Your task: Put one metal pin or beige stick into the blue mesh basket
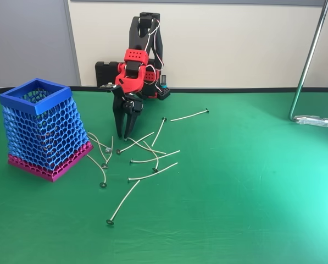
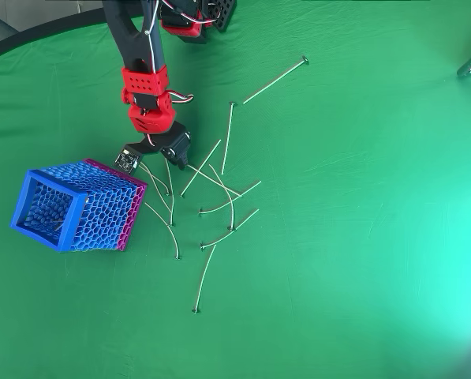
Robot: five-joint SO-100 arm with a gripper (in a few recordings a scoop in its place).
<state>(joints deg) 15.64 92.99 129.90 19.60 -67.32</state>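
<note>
The gripper [image 1: 124, 133] points down at a slant over the near end of the pin scatter [image 1: 147, 155], its jaws slightly parted and empty, so the pick looks to be the step in hand. The blue mesh basket [image 1: 36, 94] stands at its nine o'clock in the fixed view, just beside the pins; next it must close on one pin

Green table cloth [image 1: 251, 209] (metal stand [image 1: 309, 60] rightward)

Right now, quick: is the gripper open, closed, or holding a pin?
Gripper: fingers nearly together, pointing down at the pins on the table; whether it has pinched one cannot be told.
</note>
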